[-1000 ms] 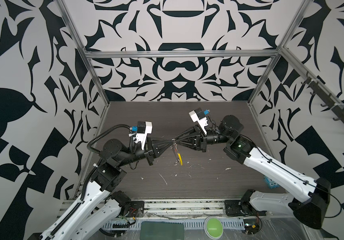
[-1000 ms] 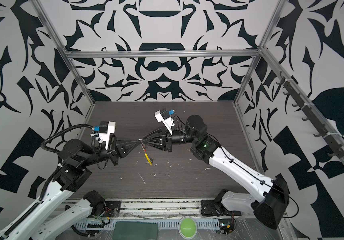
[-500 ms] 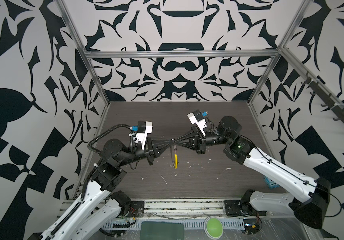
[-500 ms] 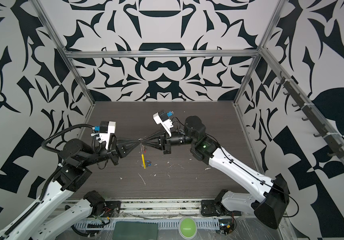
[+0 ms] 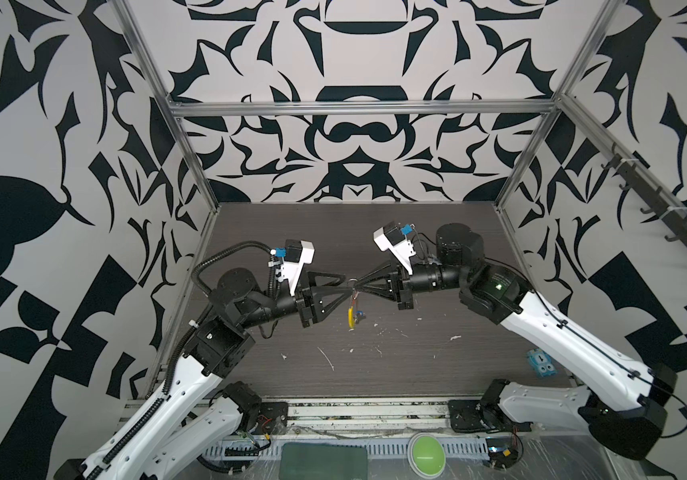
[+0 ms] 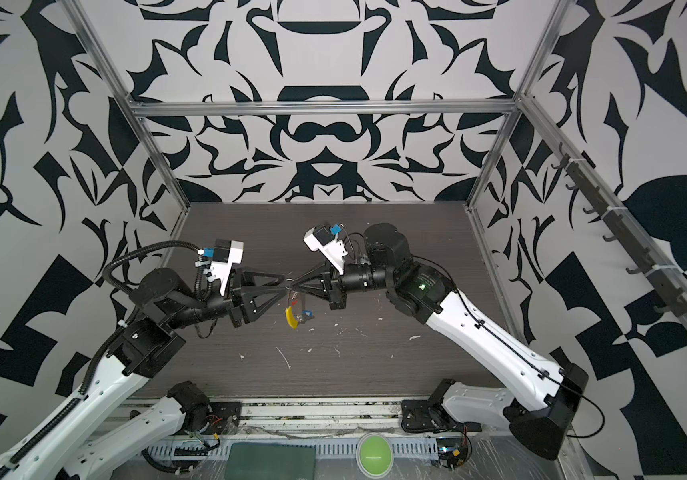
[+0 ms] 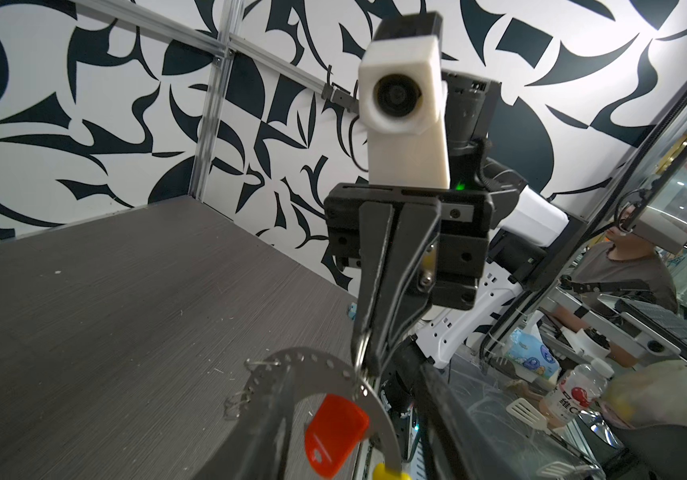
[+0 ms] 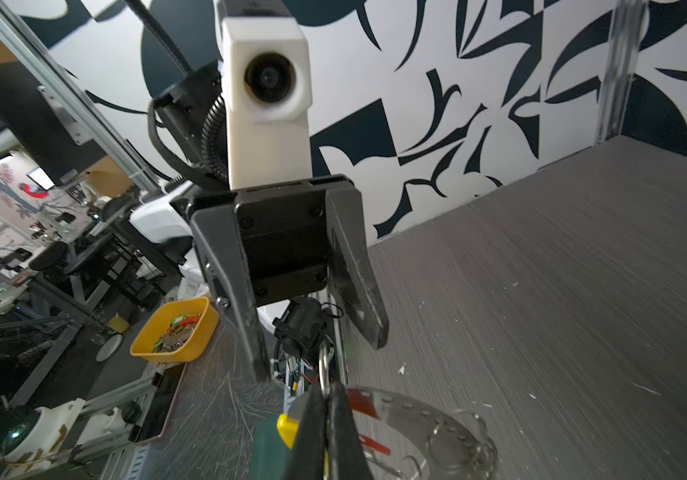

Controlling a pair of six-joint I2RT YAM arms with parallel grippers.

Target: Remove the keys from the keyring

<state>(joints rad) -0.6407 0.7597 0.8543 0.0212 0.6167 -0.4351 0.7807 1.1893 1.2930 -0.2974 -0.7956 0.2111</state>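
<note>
Dark wood-grain table [image 5: 416, 374], strewn with white scraps [image 5: 327, 358]; light-blue block [image 5: 541, 363] near its right edge; green round button [image 5: 425, 454] beside dark green pad [image 5: 324, 459]; yellow tub [image 8: 175, 330] of oddments.

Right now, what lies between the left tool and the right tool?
The keyring, pinched in the right tool, with the red key and blue key hanging by it; both top views show it.

Top views: high, far, looking dwn, approx. same scene. Wrist views: close, facing each other.
</note>
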